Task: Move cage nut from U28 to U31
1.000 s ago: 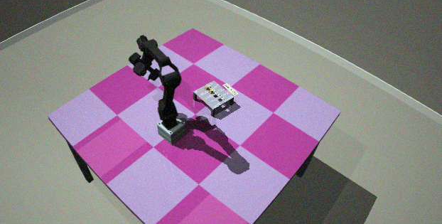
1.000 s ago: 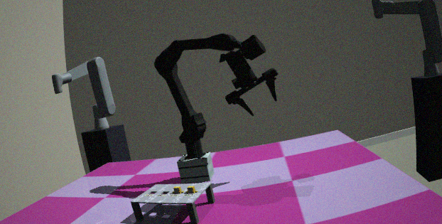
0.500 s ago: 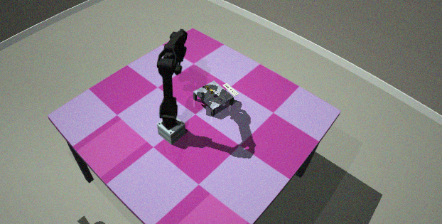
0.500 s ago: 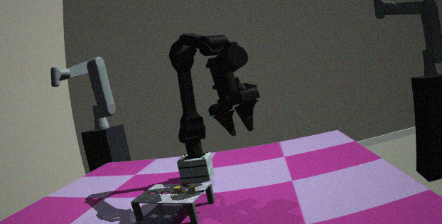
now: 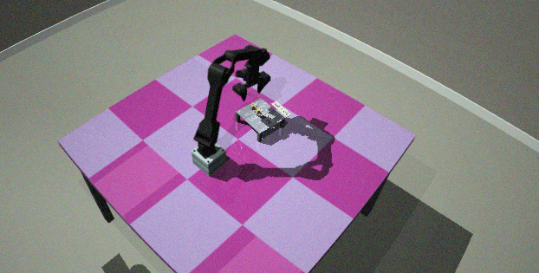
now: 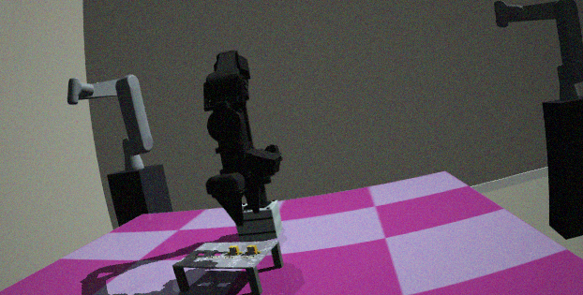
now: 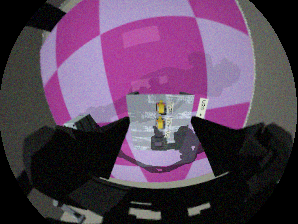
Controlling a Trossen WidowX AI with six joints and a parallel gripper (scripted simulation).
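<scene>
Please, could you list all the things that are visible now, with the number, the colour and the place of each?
table: one, pink and lilac checks, under everything
rail plate: one, grey, on dark legs, on the table
cage nuts: two, yellow and dark, side by side on the plate
label: one, whitish, beside the plate
background arms: two, grey and dark, on black pedestals
robot arm: one, black, on a pale base
pincer: one, black, open above the plate
</scene>
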